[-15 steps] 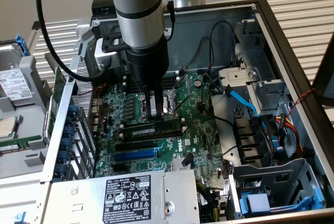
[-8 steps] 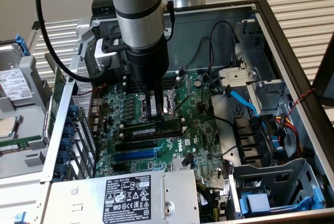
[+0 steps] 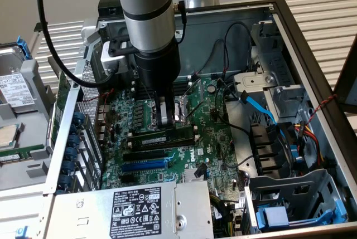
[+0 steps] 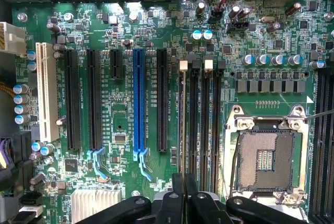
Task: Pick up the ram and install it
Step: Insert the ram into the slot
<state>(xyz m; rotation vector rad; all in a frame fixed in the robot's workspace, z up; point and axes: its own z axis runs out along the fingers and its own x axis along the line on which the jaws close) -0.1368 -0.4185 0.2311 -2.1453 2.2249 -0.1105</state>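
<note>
Power supply (image 3: 136,211) with a white label sits bottom centre of the exterior view. Just above it comes the blue slot (image 3: 144,165), then a black slot (image 3: 146,154). The ram (image 3: 153,138) stands on edge in the slot row at frame centre, on the green motherboard (image 3: 220,138). The hand (image 3: 165,121) points straight down, fingers (image 4: 178,198) together and clamped on the ram's top edge. CPU socket (image 3: 183,108) lies just behind the hand. Grey arm (image 3: 148,22) fills the upper centre.

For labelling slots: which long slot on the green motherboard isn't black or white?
The long blue plastic slot, standing between a short black slot and a full-length black one.
</note>
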